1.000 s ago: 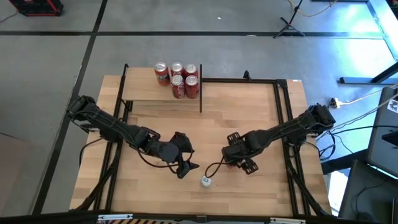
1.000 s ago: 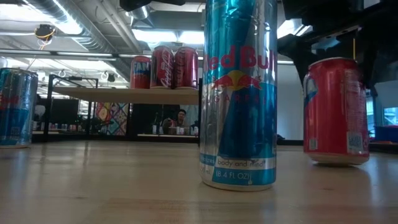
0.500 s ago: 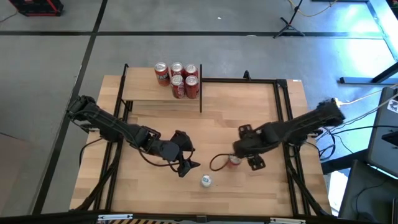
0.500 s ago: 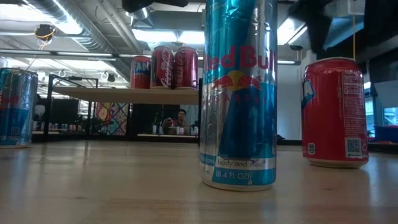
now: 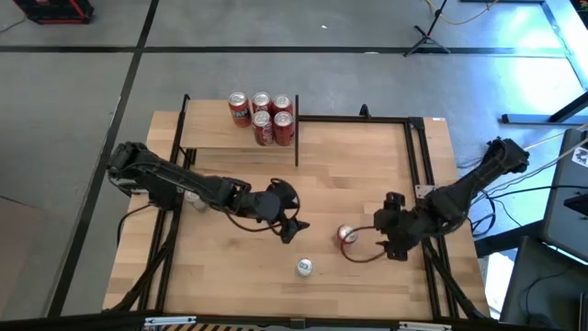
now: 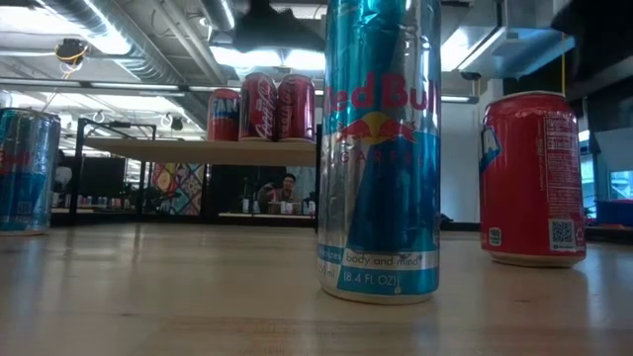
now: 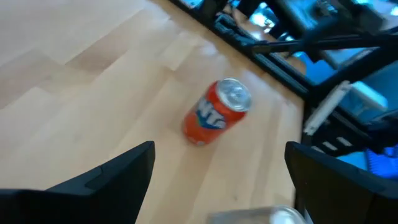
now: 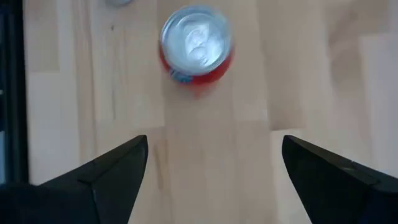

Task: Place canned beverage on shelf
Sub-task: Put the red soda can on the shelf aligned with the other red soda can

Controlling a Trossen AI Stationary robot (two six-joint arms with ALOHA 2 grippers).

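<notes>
The red aluminium beverage can (image 5: 347, 235) stands upright on the wooden tabletop (image 5: 367, 156), long axis vertical, its label hidden from above. The right gripper (image 5: 390, 237) sits just beside it, fingers apart. The left gripper (image 5: 292, 223) is likewise spread. The light-wood shelf (image 5: 211, 135) holds five cans.

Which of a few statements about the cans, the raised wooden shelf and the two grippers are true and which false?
1. Four cans stand on the light wood shelf with black posts. False: five red cans stand there.
2. The right gripper is open and holds nothing. True.
3. The red can with a silver top stands upright on the wooden tabletop. True.
4. The left gripper is shut on the tall blue and silver can. False: it is open, apart from that can.
</notes>
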